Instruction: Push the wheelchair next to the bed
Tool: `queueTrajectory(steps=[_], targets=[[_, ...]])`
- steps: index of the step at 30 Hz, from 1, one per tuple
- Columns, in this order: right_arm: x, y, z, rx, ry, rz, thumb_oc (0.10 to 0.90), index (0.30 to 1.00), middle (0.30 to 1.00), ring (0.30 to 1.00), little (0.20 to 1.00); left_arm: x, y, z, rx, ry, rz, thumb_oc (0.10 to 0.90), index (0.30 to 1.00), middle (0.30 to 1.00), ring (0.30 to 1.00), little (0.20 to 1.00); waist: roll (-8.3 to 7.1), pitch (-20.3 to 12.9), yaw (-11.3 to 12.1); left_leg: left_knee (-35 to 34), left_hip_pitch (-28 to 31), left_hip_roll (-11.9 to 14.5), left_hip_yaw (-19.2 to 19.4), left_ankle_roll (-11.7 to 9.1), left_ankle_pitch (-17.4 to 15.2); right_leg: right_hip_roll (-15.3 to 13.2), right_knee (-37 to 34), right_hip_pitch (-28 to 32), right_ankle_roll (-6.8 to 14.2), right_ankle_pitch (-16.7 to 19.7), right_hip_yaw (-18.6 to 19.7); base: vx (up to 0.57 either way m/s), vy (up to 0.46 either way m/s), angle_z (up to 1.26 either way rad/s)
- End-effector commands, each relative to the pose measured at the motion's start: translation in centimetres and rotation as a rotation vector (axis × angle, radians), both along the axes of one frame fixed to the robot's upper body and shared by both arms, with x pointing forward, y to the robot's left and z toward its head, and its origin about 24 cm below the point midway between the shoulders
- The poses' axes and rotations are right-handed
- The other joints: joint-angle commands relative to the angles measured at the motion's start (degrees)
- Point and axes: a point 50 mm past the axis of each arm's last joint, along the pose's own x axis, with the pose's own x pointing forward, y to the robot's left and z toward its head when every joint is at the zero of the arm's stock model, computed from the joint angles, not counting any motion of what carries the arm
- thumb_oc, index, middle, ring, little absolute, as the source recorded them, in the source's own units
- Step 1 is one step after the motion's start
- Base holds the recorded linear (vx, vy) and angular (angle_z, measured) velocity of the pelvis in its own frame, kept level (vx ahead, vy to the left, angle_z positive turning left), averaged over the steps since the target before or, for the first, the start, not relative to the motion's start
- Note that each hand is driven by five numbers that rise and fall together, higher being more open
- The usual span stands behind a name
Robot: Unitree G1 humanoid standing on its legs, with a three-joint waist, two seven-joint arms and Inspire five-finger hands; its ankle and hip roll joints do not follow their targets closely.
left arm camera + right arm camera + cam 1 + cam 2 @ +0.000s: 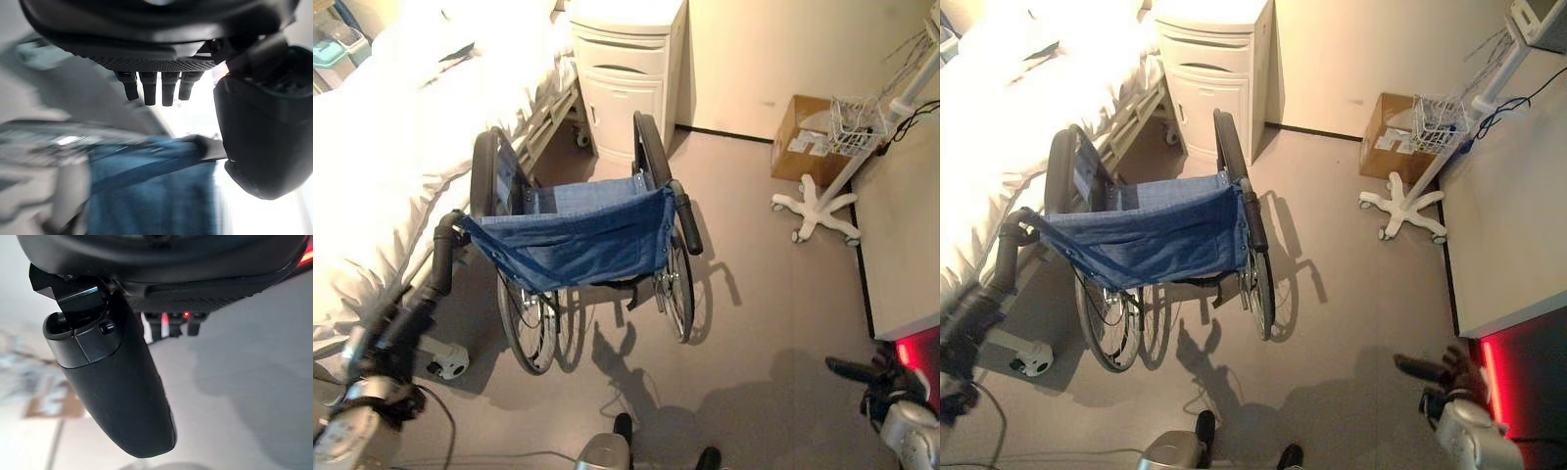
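Well, the wheelchair (582, 255) stands in the middle of the floor with its blue sling back facing me, its left big wheel close beside the bed (382, 166) but apart from it, the white bedside cabinet (626, 69) just beyond its far side; I judge it nearly where it belongs, needing only a nudge leftward and forward. My left hand (386, 333) sits low on the near left, reaching up toward the left push handle (445, 250); in the left wrist view its fingers (156, 88) hang straight and relaxed, open and empty, the handle's dark grip showing past them. My right hand (1435, 377) hovers low on the near right, well apart from the right push handle (685, 217), fingers extended and empty. I expect the chair to roll easily on its large wheels (the small front casters may swivel and pull it off line), stiff in the frame yet soft in the sling, so I would not press on the cloth; the rubber-covered push handles are the places to take hold, both together to steer straight. A cardboard box (803, 137) and a white wheeled stand (818, 206) sit far right, out of the way.
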Motion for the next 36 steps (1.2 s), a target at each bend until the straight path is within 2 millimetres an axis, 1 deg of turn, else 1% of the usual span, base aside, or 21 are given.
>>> queueTrajectory(steps=[1,2,3,4,5,7,8,10,11,14,16,18,19,21,24,25,29,31,36], targets=[[1.7,-0.1,1.0,-0.154,-0.060,0.037,0.800,0.900,0.900,0.900,0.900,0.1,0.1,-1.2,0.040,0.080,0.009,0.800,0.900,0.900,0.900,0.900,-0.31,-0.73,-0.28,-0.36,-3.18,-0.41,-2.80,-2.99,2.04,1.92,3.36,0.54,-1.13,-1.14,-1.71,-0.01,0.001,0.07],[1.1,0.8,-0.7,-0.118,-0.007,0.041,0.800,0.900,0.900,0.900,0.900,-0.5,-0.8,-3.8,-0.029,0.166,0.013,0.800,0.900,0.900,0.900,0.900,-0.26,-0.69,-0.44,-0.74,-2.90,-0.45,-2.79,-2.86,2.12,1.94,3.34,0.57,-1.14,-1.02,-1.74,0.00,0.000,0.00],[0.6,1.3,-1.7,-0.092,0.028,0.039,0.800,0.900,0.900,0.900,0.900,-1.0,-1.4,-5.2,-0.060,0.222,0.020,0.800,0.900,0.900,0.900,0.900,-0.23,-0.72,-0.55,-1.03,-2.70,-0.46,-2.74,-2.78,2.18,1.95,3.32,0.56,-1.11,-0.91,-1.79,0.00,0.000,0.00],[0.0,2.1,-3.1,-0.058,0.073,0.031,0.800,0.900,0.900,0.900,0.900,-1.6,-2.2,-7.2,-0.099,0.295,0.028,0.800,0.900,0.900,0.900,0.900,-0.16,-0.74,-0.73,-1.51,-2.34,-0.50,-2.67,-2.69,2.22,1.94,3.26,0.55,-1.04,-0.75,-1.85,0.00,0.000,0.00],[-0.3,2.4,-3.6,-0.039,0.101,0.029,0.800,0.900,0.900,0.900,0.900,-1.9,-2.6,-7.8,-0.133,0.340,0.028,0.800,0.900,0.900,0.900,0.900,-0.14,-0.75,-0.82,-1.68,-2.21,-0.52,-2.65,-2.66,2.21,1.94,3.23,0.55,-1.01,-0.71,-1.85,0.00,0.000,0.00],[-2.2,3.6,-6.4,0.055,0.202,0.021,0.800,0.900,0.900,0.900,0.900,-4.2,-4.6,-11.8,-0.246,0.478,0.057,0.800,0.900,0.900,0.900,0.900,0.04,-1.02,-1.27,-2.54,-1.35,-0.54,-2.41,-2.43,2.06,1.89,3.22,0.25,-0.87,-0.42,-1.88,0.00,0.000,0.00],[-2.5,3.8,-6.7,0.067,0.217,0.022,0.800,0.900,0.900,0.900,0.900,-4.5,-4.9,-12.2,-0.269,0.498,0.066,0.800,0.900,0.900,0.900,0.900,0.07,-1.07,-1.36,-2.65,-1.25,-0.53,-2.36,-2.40,2.05,1.88,3.21,0.19,-0.83,-0.38,-1.84,0.00,0.000,0.00],[-3.9,5.1,-8.5,0.121,0.310,0.061,0.800,0.900,0.900,0.900,0.900,-6.1,-7.2,-14.8,-0.372,0.618,0.059,0.800,0.900,0.900,0.900,0.900,0.17,-1.44,-2.31,-3.45,-0.18,-0.51,-1.75,-2.09,1.66,1.81,3.26,-0.26,-0.62,-0.17,-1.37,0.02,0.031,0.04],[-4.4,5.6,-9.1,0.125,0.342,0.095,0.800,0.900,0.900,0.900,0.900,-6.6,-8.2,-15.7,-0.396,0.655,0.055,0.800,0.900,0.900,0.900,0.900,0.24,-1.68,-2.74,-3.68,0.08,-0.48,-1.51,-2.00,1.51,1.79,3.25,-0.46,-0.56,-0.07,-1.08,0.02,0.024,0.03],[-5.0,6.9,-10.1,0.143,0.425,0.255,0.800,0.900,0.900,0.900,0.900,-7.2,-10.0,-17.0,-0.452,0.729,0.085,0.800,0.900,0.900,0.900,0.900,0.31,-2.25,-3.92,-4.47,1.05,-0.40,-0.79,-1.80,1.15,1.82,3.11,-0.68,-0.43,0.11,-0.41,0.01,0.005,-0.01],[-5.7,7.9,-10.6,0.171,0.471,0.320,0.800,0.900,0.900,0.900,0.900,-7.2,-10.3,-17.4,-0.434,0.753,0.097,0.800,0.900,0.900,0.900,0.900,0.20,-2.76,-4.66,-5.29,1.81,-0.39,-0.49,-1.81,1.06,1.92,2.97,-0.75,-0.34,0.26,-0.09,0.03,0.007,-0.05],[-6.6,8.6,-11.1,0.212,0.505,0.351,0.800,0.900,0.900,0.900,0.900,-7.1,-10.2,-17.5,-0.362,0.778,0.073,0.800,0.900,0.900,0.900,0.900,0.03,-3.29,-5.36,-5.90,2.35,-0.37,-0.40,-1.86,1.06,2.03,2.93,-0.97,-0.26,0.52,0.21,0.03,0.001,-0.04],[-7.0,9.0,-11.4,0.236,0.517,0.353,0.800,0.900,0.900,0.900,0.900,-7.1,-10.3,-17.6,-0.333,0.795,0.052,0.800,0.900,0.900,0.900,0.900,-0.09,-3.86,-5.78,-6.16,2.33,-0.42,-0.43,-1.84,1.13,2.11,2.89,-1.36,-0.24,0.71,0.43,0.05,0.003,-0.04],[-8.5,9.9,-12.0,0.360,0.559,0.341,0.800,0.900,0.900,0.900,0.900,-7.2,-10.5,-17.8,-0.278,0.819,0.017,0.800,0.900,0.900,0.900,0.900,-0.20,-5.15,-6.76,-6.65,2.80,-0.48,-0.23,-1.86,1.03,2.38,2.69,-1.80,-0.32,0.99,1.19,0.06,0.005,-0.06],[-9.3,10.6,-12.3,0.455,0.550,0.333,0.800,0.900,0.900,0.900,0.900,-7.2,-10.6,-17.9,-0.215,0.827,-0.009,0.800,0.900,0.900,0.900,0.900,-0.16,-6.07,-7.24,-6.92,3.28,-0.60,-0.14,-1.85,0.75,2.55,2.51,-1.88,-0.42,1.02,1.65,0.06,0.005,-0.11],[-10.0,11.0,-12.5,0.521,0.565,0.306,0.800,0.900,0.900,0.900,0.900,-7.4,-10.8,-18.0,-0.182,0.847,-0.052,0.800,0.900,0.900,0.900,0.900,-0.08,-6.71,-7.52,-6.92,3.51,-0.72,-0.07,-1.82,0.43,2.75,2.44,-1.98,-0.50,0.98,1.97,0.06,0.004,-0.14],[-11.0,11.2,-12.7,0.597,0.581,0.287,0.800,0.900,0.900,0.900,0.900,-8.1,-11.5,-18.3,-0.180,0.885,-0.115,0.800,0.900,0.900,0.900,0.900,0.23,-7.66,-7.80,-6.92,3.92,-0.79,0.16,-1.71,-0.19,2.92,2.24,-2.00,-0.65,0.93,2.21,0.05,0.009,-0.06],[-11.1,11.6,-12.7,0.635,0.573,0.267,0.800,0.900,0.900,0.900,0.900,-8.7,-11.6,-18.5,-0.192,0.907,-0.105,0.800,0.900,0.900,0.900,0.900,0.44,-8.04,-8.04,-6.92,4.15,-0.89,0.18,-1.59,-0.54,3.02,2.16,-1.97,-0.70,0.87,2.42,0.04,0.015,-0.02],[-11.4,11.7,-12.8,0.661,0.572,0.233,0.800,0.900,0.900,0.900,0.900,-9.5,-11.7,-18.7,-0.233,0.936,-0.093,0.800,0.900,0.900,0.900,0.900,0.88,-8.65,-8.44,-6.92,4.56,-0.99,0.29,-1.39,-1.08,3.10,2.37,-1.98,-0.78,0.60,2.82,0.04,0.015,-0.01]])
